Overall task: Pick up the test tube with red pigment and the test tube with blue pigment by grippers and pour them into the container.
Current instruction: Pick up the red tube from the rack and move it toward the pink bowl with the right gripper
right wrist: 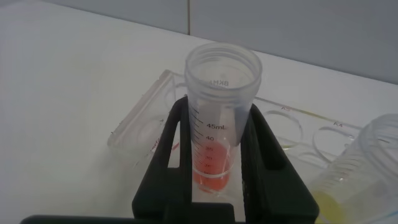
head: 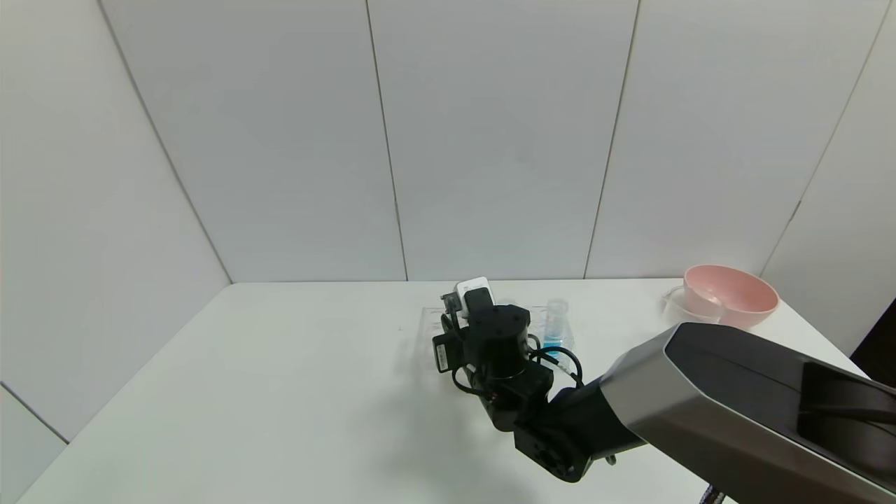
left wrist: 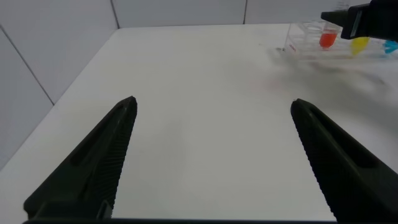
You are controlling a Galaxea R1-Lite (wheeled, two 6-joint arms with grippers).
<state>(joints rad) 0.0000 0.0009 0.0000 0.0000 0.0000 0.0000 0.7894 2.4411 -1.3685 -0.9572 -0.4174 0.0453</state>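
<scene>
Now my right gripper [right wrist: 214, 168] is clamped on the test tube with red pigment [right wrist: 219, 124], which stands in the rack [right wrist: 140, 127]. I'd lift it straight up, keeping it vertical, so nothing spills or snags. My left gripper [left wrist: 211, 155] idles agape.

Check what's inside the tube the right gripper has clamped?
A shallow layer of orange-red liquid sits at the bottom of the test tube with red pigment, in the rack. The right gripper is shut on it; its fingers cover the tube's lower sides.
</scene>
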